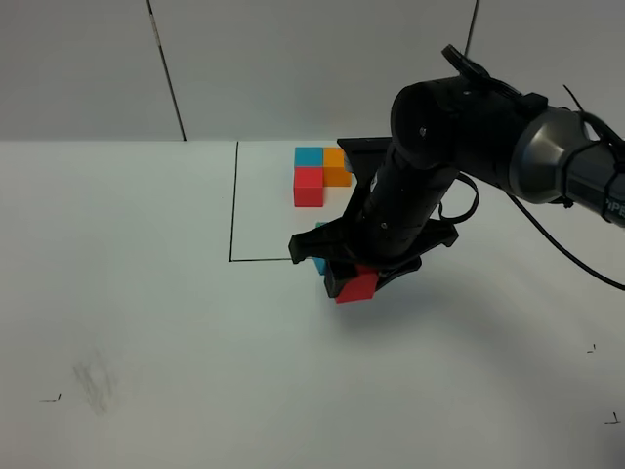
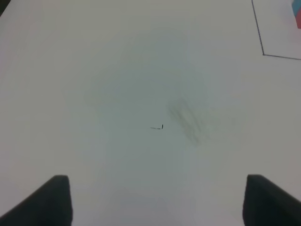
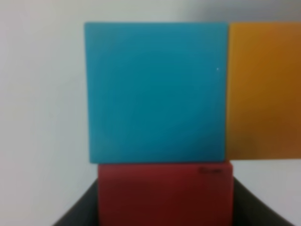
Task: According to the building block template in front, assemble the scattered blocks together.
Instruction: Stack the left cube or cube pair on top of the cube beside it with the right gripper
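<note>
The building block template (image 1: pixel 320 171) stands at the back: blue, orange and red cubes joined in an L. My right gripper (image 1: pixel 357 284) reaches across the middle and is shut on the red scattered block (image 1: pixel 357 286). In the right wrist view the red block (image 3: pixel 164 193) sits between my fingers (image 3: pixel 77 212), pressed up against the blue block (image 3: pixel 155 92), with the orange block (image 3: pixel 263 89) beside the blue one. In the exterior view only a sliver of the blue block (image 1: pixel 318 263) shows; the orange one is hidden behind the arm. My left gripper (image 2: pixel 164 202) is open and empty over bare table.
A thin black line (image 1: pixel 234 200) marks a box on the white table (image 1: pixel 146 293), with its corner also in the left wrist view (image 2: pixel 263 54). A grey smudge (image 2: pixel 188 120) and small black marks (image 1: pixel 49 398) lie on the table.
</note>
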Controlling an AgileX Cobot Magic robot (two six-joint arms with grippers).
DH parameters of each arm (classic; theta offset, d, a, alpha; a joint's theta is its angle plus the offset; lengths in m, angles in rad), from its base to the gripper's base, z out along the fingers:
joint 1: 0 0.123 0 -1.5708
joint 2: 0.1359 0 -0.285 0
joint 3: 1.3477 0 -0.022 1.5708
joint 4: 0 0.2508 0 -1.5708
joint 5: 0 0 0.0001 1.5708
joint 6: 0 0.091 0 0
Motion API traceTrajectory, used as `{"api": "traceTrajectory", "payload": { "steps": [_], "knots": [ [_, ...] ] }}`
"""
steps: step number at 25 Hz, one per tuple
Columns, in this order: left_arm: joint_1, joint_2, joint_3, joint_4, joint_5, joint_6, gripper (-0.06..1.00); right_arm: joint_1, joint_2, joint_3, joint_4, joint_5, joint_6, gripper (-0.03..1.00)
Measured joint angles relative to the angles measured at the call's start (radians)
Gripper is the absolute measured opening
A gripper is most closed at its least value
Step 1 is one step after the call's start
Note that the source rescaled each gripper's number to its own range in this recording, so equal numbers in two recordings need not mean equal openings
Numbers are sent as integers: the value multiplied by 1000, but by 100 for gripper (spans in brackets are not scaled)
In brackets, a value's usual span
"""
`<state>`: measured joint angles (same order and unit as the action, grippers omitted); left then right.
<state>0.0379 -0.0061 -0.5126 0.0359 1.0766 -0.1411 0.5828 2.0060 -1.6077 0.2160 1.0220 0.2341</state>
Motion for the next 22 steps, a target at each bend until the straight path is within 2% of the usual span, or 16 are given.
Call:
{"api": "traceTrajectory", "payload": {
  "steps": [5,9,12,16,22],
  "knots": [
    [0,0,0,0,0,0,100,29,-1,143,-85,-113,68,20],
    [0,0,0,0,0,0,100,29,-16,333,-61,-287,82,20],
    [0,0,0,0,0,0,100,29,-54,419,-38,-374,77,20],
    [0,0,0,0,0,0,100,29,-96,431,-33,-425,73,20],
    [0,0,0,0,0,0,100,45,-105,352,-19,-439,87,20]
  ]
}}
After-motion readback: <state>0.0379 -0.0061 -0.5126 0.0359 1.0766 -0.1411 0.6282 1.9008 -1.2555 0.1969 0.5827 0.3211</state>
